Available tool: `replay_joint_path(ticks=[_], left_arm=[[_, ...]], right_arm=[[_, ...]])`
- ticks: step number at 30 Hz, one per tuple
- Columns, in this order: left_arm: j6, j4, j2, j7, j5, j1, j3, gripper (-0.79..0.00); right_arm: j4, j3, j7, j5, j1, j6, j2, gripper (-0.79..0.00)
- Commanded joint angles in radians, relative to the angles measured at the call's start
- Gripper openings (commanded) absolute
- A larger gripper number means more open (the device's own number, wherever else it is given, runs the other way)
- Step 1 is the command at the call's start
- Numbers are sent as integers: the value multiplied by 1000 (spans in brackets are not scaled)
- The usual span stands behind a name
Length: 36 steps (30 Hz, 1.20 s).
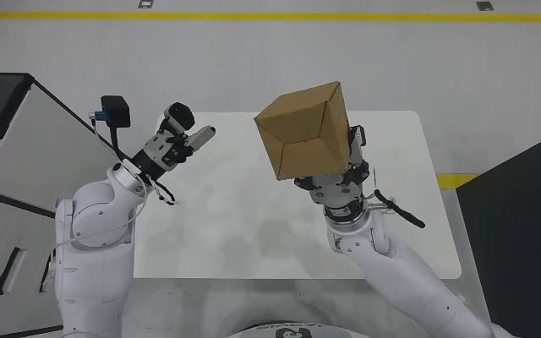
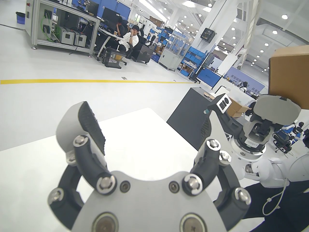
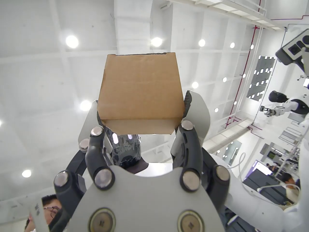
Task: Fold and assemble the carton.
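Observation:
The carton (image 1: 306, 131) is brown cardboard, box-shaped and tilted, held in the air over the table's (image 1: 397, 237) back middle. My right gripper (image 1: 331, 173) points up under it and is shut on its lower end. In the right wrist view the carton (image 3: 140, 90) sits between the two fingers (image 3: 193, 107), with a short flap folded at its lower edge. My left gripper (image 1: 196, 138) hovers open and empty over the table's back left corner, apart from the carton. The left wrist view shows its open fingers (image 2: 89, 121) and the carton (image 2: 289, 78) farther off.
The white table is bare around both arms. A black cabinet (image 1: 507, 220) stands off its right edge and a dark-framed panel (image 1: 25, 144) off its left. A yellow floor line (image 1: 270, 15) runs behind the table.

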<state>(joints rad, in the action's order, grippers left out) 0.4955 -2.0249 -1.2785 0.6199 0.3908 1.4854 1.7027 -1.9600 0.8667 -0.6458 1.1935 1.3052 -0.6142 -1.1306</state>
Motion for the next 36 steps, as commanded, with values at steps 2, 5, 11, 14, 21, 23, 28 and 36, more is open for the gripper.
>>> replay_joint_path(ticks=[2, 5, 11, 14, 21, 23, 28, 36], left_arm=[[0, 0, 0, 0, 0, 0, 0, 0], [0, 0, 0, 0, 0, 0, 0, 0], [0, 0, 0, 0, 0, 0, 0, 0], [0, 0, 0, 0, 0, 0, 0, 0], [0, 0, 0, 0, 0, 0, 0, 0], [0, 0, 0, 0, 0, 0, 0, 0], [0, 0, 0, 0, 0, 0, 0, 0], [0, 0, 0, 0, 0, 0, 0, 0]], right_arm=[[1, 0, -1, 6, 0, 0, 0, -785], [1, 0, -1, 6, 0, 0, 0, -785], [-44, 74, -2, -146, 32, 5, 8, -785], [-61, 134, -24, -246, 57, 8, 17, -785], [-123, 296, -64, -553, 122, -5, 40, -785], [-123, 296, -64, -553, 122, -5, 40, -785], [-123, 296, -64, -553, 122, -5, 40, -785], [-169, 431, -156, -794, 152, -12, 60, -785]])
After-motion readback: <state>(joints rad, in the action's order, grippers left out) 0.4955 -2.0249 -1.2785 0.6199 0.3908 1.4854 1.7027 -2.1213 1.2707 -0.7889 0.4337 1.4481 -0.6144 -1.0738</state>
